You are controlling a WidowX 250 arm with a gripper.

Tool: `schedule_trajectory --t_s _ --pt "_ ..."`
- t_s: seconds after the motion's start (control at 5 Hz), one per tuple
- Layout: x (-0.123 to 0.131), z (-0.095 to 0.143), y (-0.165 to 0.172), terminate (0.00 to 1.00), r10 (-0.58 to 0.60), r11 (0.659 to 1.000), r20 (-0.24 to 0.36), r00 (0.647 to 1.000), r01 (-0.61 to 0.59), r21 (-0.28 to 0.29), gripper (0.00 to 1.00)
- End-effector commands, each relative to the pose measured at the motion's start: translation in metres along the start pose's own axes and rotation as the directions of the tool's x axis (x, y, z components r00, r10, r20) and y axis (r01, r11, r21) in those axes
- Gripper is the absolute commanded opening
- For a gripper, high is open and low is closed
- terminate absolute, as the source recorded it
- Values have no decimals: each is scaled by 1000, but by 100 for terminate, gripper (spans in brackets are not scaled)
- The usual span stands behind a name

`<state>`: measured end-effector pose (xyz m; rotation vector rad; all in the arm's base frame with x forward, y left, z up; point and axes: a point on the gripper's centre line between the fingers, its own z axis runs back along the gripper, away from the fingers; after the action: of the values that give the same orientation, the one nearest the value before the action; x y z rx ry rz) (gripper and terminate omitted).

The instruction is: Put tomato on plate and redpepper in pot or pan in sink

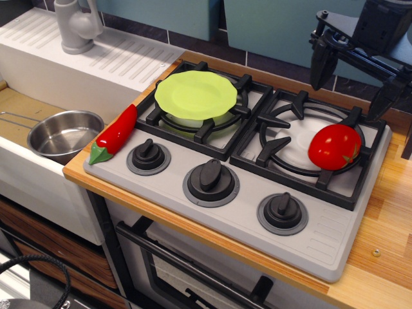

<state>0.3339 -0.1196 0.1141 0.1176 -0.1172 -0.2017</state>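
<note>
Dark tiled wall with teal cabinets at the back, and in front of it a wooden surface (386, 225) carrying a grey toy stove (322, 238) with 2 black burner grates and 3 round black knobs along its front edge. To the left sits the white toy sink (38, 187), with a ribbed draining board and 1 grey faucet (76, 26) at the back.

So 1 of each task item. The round lime-green plastic plate (196, 94) with its wavy rim sits flat on top of the left burner grate, nothing on it. The glossy round red toy tomato (334, 147) rests on the right burner grate, toward its right side, a bit of green calyx peeking out on its right edge. The long slim glossy red toy chili pepper (118, 134) lies diagonally on the left edge of the stove, green stem cap pointing down-left toward the sink, just beside the left grate and the leftmost knob. The small shiny stainless-steel pot (64, 134) with its thin wire handle sits down in the sink basin, empty.

The black robot gripper (353, 80) hangs up in the top right, above and behind the tomato and not touching it; its jaws are spread wide with nothing between them.
</note>
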Motion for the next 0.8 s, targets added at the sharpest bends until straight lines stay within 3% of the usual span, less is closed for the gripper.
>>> schedule_trajectory --t_s 0.0,0.6 --pt "0 0 0 0 0 1000 0 1000 0 0 100" --pt "9 -33 -1 0 -20 999 73 997 23 -42 100"
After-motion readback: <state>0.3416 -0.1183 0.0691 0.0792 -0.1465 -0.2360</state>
